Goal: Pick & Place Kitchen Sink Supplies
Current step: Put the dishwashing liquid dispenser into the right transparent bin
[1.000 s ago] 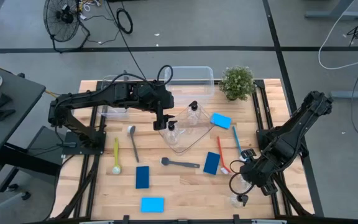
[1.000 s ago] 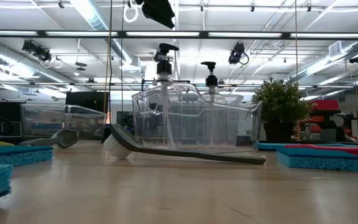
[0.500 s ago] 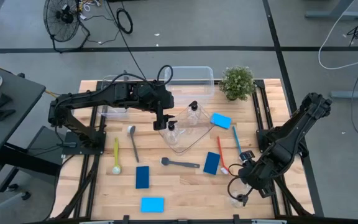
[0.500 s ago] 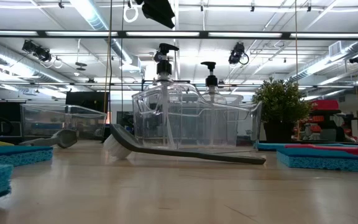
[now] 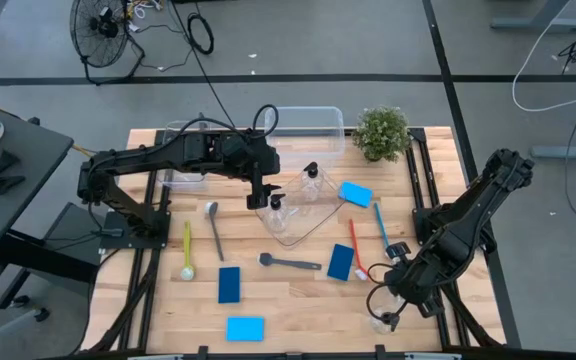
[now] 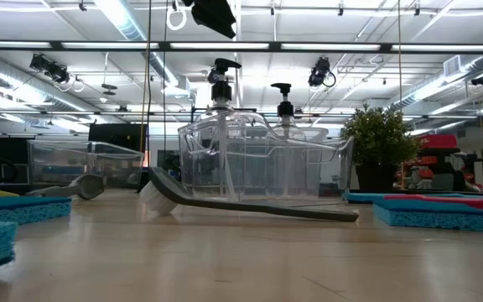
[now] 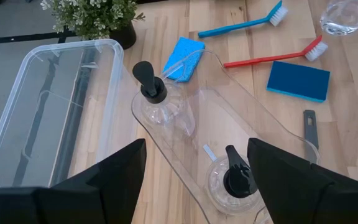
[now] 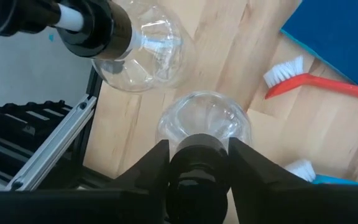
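Your right gripper [image 8: 197, 163] sits at the lower right of the high view, near the table's front edge. In its wrist view the two dark fingers [image 8: 145, 168] press either side of the black pump top of a small clear upright bottle [image 8: 204, 121], so call it clamped on that bottle. A second clear pump bottle [image 8: 135, 53] stands upright just beside it.

Your left gripper [image 7: 194, 180] hangs at centre frame in the high view, fingers spread wide and holding nothing, above a clear plastic tray [image 5: 303, 222] with two more clear pump bottles [image 7: 160, 102] standing in it.

A red long-handled brush [image 5: 356, 248] and a blue long-handled brush [image 5: 380, 228] lie right of the tray, with a light-blue sponge [image 5: 354, 193] above them and a dark-blue sponge [image 5: 340, 262] just left of the red one. A black brush [image 5: 288, 263] lies below the tray. At lower left lie a yellow-green brush [image 5: 187, 250], a grey brush [image 5: 213, 228], another dark-blue sponge [image 5: 229, 284] and another light-blue sponge [image 5: 245, 328].
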{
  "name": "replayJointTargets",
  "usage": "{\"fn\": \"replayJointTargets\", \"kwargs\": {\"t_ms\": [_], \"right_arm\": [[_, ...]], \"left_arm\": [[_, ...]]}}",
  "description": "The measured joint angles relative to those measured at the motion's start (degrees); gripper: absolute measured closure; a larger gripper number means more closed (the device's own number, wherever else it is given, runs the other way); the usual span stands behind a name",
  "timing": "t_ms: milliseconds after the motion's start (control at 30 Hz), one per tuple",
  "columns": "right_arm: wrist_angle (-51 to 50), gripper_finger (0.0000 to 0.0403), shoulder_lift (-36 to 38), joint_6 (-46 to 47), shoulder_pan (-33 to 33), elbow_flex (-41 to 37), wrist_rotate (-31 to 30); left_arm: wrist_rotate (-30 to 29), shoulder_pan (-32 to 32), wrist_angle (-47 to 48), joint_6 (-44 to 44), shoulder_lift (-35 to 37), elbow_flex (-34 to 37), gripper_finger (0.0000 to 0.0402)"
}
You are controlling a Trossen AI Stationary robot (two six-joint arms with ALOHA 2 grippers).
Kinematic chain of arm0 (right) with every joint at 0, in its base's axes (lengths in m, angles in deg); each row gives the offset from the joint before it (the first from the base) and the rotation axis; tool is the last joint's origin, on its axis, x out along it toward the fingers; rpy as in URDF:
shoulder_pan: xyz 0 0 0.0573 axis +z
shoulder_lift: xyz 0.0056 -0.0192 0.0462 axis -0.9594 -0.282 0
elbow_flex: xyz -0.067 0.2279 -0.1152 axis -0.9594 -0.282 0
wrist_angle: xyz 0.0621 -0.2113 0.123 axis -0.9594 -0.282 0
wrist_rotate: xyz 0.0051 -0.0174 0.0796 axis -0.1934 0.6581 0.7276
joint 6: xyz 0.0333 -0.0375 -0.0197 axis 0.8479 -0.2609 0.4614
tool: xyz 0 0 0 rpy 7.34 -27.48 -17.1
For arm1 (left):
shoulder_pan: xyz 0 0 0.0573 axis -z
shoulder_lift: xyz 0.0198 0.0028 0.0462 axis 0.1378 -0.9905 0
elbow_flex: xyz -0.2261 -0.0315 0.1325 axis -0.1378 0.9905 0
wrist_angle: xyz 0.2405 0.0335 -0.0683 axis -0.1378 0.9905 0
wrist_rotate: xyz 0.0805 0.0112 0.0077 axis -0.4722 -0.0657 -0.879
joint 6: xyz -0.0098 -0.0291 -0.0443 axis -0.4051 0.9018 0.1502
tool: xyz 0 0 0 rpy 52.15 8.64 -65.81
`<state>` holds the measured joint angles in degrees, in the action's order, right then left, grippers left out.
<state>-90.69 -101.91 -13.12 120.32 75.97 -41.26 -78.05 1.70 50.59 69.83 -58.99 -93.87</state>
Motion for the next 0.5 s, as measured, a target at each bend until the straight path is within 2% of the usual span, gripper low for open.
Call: {"fn": "replayJointTargets", "kwargs": {"t_ms": [300, 500], "right_arm": [[-0.40, 0.0278, -0.04, -0.26, 0.00, 0.37, 0.74], [-4.78, 0.0281, 0.97, -0.99, -1.28, 4.25, 1.59]], "left_arm": [[-1.75, 0.02, -0.07, -0.02, 0.00, 0.00, 0.0115], [-1.92, 0.09, -0.41, -0.02, 0.18, 0.00, 0.0115]]}}
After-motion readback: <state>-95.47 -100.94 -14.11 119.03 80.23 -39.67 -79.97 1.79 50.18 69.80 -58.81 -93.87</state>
